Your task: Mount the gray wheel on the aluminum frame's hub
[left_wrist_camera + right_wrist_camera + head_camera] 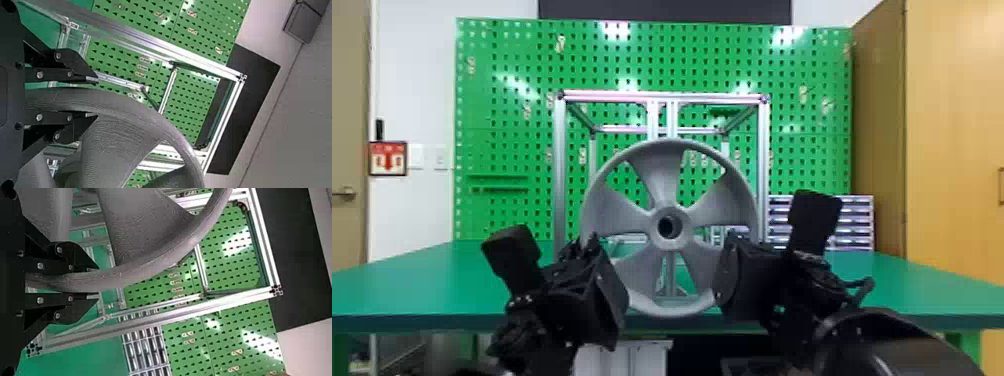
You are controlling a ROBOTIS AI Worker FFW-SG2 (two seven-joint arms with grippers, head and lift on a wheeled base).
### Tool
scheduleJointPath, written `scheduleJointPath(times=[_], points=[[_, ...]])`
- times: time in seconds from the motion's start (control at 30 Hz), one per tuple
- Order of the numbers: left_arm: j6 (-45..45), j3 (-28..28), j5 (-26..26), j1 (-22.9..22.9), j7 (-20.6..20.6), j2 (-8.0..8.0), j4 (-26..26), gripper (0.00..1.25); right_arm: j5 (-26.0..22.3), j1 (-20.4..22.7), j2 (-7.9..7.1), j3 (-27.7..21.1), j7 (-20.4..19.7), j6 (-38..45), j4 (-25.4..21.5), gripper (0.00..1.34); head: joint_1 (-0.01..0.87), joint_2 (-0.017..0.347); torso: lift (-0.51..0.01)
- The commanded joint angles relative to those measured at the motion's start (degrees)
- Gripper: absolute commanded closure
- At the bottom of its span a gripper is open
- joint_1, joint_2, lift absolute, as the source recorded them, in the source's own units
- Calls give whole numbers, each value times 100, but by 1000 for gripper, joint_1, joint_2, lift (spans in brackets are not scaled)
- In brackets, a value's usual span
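Upright and facing the head camera, the gray wheel (662,175) stands in front of the aluminum frame (559,170), its open center over the frame's middle uprights. My left gripper (584,300) is at the wheel's lower left and my right gripper (749,280) at its lower right; their fingertips are hidden there. In the left wrist view, my left gripper (94,97) is shut on the wheel's rim (129,107). My right gripper (94,282) is likewise shut on the rim (129,275) in the right wrist view. The frame's hub is hidden behind the wheel, so contact cannot be told.
The frame stands on the green table (432,280). Behind it rises a green pegboard (502,125), and a rack of small drawers (852,220) is at the back right. A wooden cabinet (952,125) stands on the right side.
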Motion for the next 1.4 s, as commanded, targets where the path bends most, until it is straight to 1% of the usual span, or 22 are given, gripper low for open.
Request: scheduleJointPath(times=[0.0,0.4,0.63,0.8,1.0,1.37], points=[[-9,-2,-42,-44,1,-8,92,921,21,-20,5,-37,77,-74,137,1096,-5,6,-499],[-106,7,-174,-176,-70,-43,364,920,82,-73,5,-125,315,-258,401,1096,-5,6,-499],[-88,42,-262,-211,-61,-87,364,918,91,-90,5,-125,315,-179,401,1096,-5,6,-499],[-35,59,-367,-273,-52,-87,364,917,109,-169,5,-125,315,-47,401,1096,-5,6,-499],[44,94,-403,-396,-34,-131,452,917,161,-284,5,-116,315,93,427,1096,-5,6,-499],[70,147,-482,-519,-34,-175,672,914,144,-451,5,-99,315,120,699,1096,-5,6,-499]])
